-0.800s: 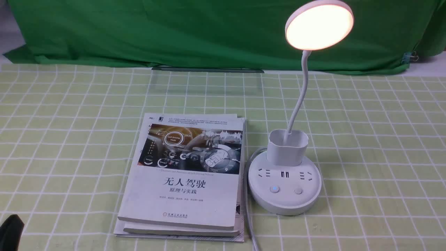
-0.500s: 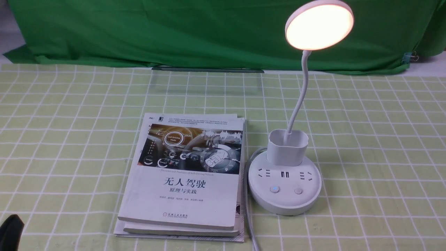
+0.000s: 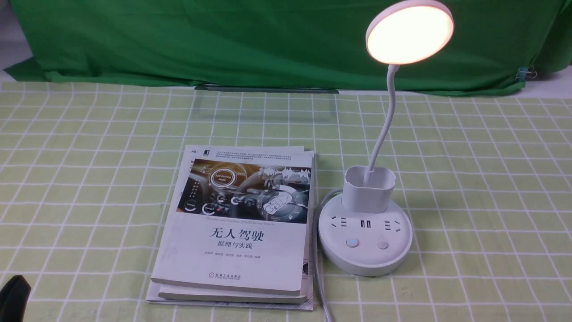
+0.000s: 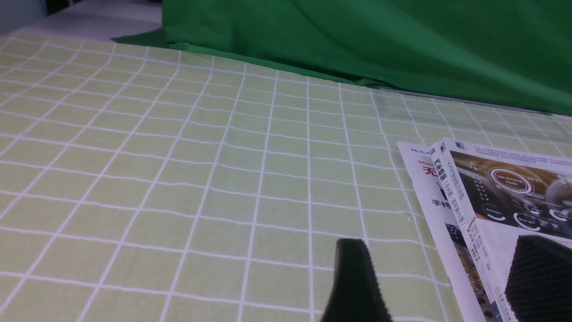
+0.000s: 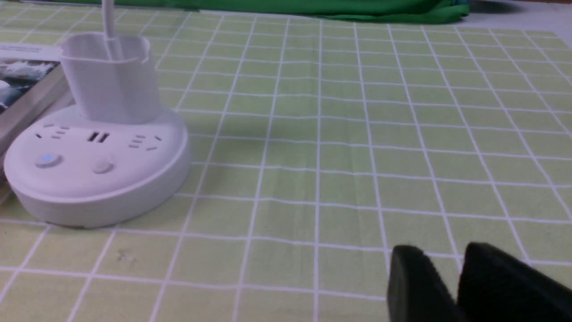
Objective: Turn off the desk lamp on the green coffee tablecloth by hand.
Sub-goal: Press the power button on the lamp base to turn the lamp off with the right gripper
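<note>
The white desk lamp stands on the green coffee tablecloth point(image 3: 469, 179), right of centre. Its round disc head point(image 3: 410, 32) glows warm. The gooseneck point(image 3: 385, 129) rises from the cup-shaped holder point(image 3: 369, 188) on the round base point(image 3: 364, 257). The base carries a blue-lit button point(image 3: 352, 243) and a plain button point(image 3: 382, 245). The base also shows in the right wrist view point(image 5: 96, 179). My right gripper point(image 5: 447, 255) is part open and empty, low over the cloth and well apart from the base. My left gripper point(image 4: 442, 243) is open and empty beside the books; only a black part of it point(image 3: 13, 297) shows at the front view's corner.
Three stacked books point(image 3: 237, 223) lie just left of the lamp base, and their edge shows in the left wrist view point(image 4: 460, 201). The lamp's white cable point(image 3: 319, 286) runs between books and base toward the near edge. A dark green backdrop cloth point(image 3: 223, 40) hangs behind.
</note>
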You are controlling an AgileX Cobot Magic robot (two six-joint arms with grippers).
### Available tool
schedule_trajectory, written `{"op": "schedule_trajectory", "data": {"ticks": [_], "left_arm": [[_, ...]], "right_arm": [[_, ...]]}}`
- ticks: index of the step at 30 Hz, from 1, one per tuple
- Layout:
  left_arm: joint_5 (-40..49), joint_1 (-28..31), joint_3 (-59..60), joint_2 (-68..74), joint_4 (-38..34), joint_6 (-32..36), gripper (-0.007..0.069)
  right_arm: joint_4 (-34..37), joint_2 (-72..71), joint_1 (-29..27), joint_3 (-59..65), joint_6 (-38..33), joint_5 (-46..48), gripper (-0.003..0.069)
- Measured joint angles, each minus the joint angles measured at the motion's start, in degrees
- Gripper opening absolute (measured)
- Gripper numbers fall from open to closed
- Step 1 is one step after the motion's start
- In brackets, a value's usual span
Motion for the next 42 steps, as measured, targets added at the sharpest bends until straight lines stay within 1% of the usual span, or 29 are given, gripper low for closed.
{"op": "schedule_trajectory", "data": {"ticks": [13, 15, 17, 20, 21, 22, 23, 24, 25, 29, 32, 34, 36, 38, 39, 40, 42], "left_arm": [[0.0, 0.0, 0.0, 0.0, 0.0, 0.0, 0.041], [0.0, 0.0, 0.0, 0.0, 0.0, 0.0, 0.041], [0.0, 0.0, 0.0, 0.0, 0.0, 0.0, 0.041], [0.0, 0.0, 0.0, 0.0, 0.0, 0.0, 0.041], [0.0, 0.0, 0.0, 0.0, 0.0, 0.0, 0.041], [0.0, 0.0, 0.0, 0.0, 0.0, 0.0, 0.041], [0.0, 0.0, 0.0, 0.0, 0.0, 0.0, 0.041], [0.0, 0.0, 0.0, 0.0, 0.0, 0.0, 0.041], [0.0, 0.0, 0.0, 0.0, 0.0, 0.0, 0.041], [0.0, 0.0, 0.0, 0.0, 0.0, 0.0, 0.041], [0.0, 0.0, 0.0, 0.0, 0.0, 0.0, 0.041], [0.0, 0.0, 0.0, 0.0, 0.0, 0.0, 0.041], [0.0, 0.0, 0.0, 0.0, 0.0, 0.0, 0.041], [0.0, 0.0, 0.0, 0.0, 0.0, 0.0, 0.041], [0.0, 0.0, 0.0, 0.0, 0.0, 0.0, 0.041], [0.0, 0.0, 0.0, 0.0, 0.0, 0.0, 0.041], [0.0, 0.0, 0.0, 0.0, 0.0, 0.0, 0.041]], "right_arm": [[0.0, 0.0, 0.0, 0.0, 0.0, -0.31, 0.0237], [0.06, 0.0, 0.0, 0.0, 0.94, -1.4, 0.0238], [0.59, 0.0, 0.0, 0.0, 5.76, -3.66, 0.0238], [2.44, 0.0, 0.0, 0.0, 17.19, -8.57, 0.0238], [2.44, 0.0, 0.0, 0.0, 18.05, -8.93, 0.0238], [2.7, 0.0, 0.0, 0.0, 22.46, -10.73, 0.0238], [3.13, 0.0, 0.0, 0.0, 29.31, -13.19, 0.0238], [3.13, 0.0, 0.0, 0.0, 30.8, -13.64, 0.0238], [3.31, 0.0, 0.0, 0.0, 34.93, -15.52, 0.0238], [3.42, 0.0, 0.0, 0.0, 37.87, -18.91, 0.0238], [3.46, 0.0, 0.0, 0.0, 38.08, -19.43, 0.0238], [3.46, 0.56, 0.1, -1.03, 36.51, -16.48, 0.0222], [3.46, 2.61, 0.62, -4.05, 33.43, -11.45, 0.0183], [3.46, 6.9, 1.83, -10.01, 28.3, -5.4, 0.0132], [3.46, 9.66, 2.69, -13.57, 24.87, -1.56, 0.0104], [3.46, 13.47, 4.03, -18.09, 20.05, 4.39, 0.0076], [3.46, 19.79, 5.68, -24.86, 14.78, 12.51, 0.0048]]}}
